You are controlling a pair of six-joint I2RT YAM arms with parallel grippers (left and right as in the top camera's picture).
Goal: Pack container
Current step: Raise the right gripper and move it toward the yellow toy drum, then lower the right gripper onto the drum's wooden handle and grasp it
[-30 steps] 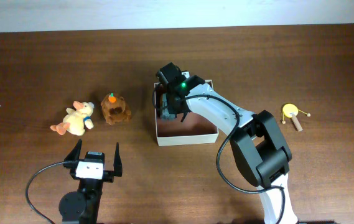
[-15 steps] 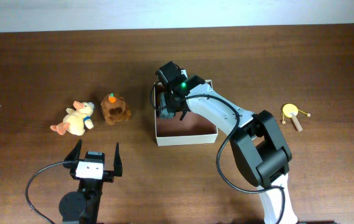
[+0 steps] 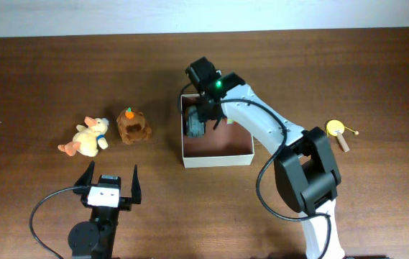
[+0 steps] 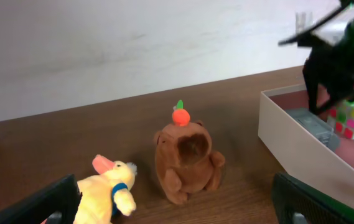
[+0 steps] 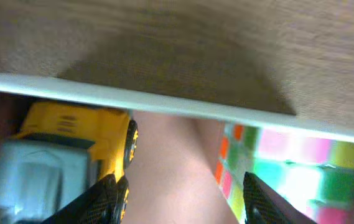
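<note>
The shallow square cardboard box (image 3: 217,159) is cream-white outside and dull pinky-brown inside. The yellow plastic toy truck (image 5: 71,134) has a grey back and black wheels. The small square puzzle cube (image 5: 288,168) has pink, green, orange and yellow squares. On the left, the fuzzy brown soft toy (image 3: 134,126) has an orange top. The soft yellow animal (image 3: 85,138) has a blue collar. The wooden table (image 3: 46,72) is dark brown.

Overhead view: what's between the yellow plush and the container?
The brown plush with an orange topper stands between the yellow plush and the container. This shows in the overhead view, and the left wrist view confirms it.
</note>
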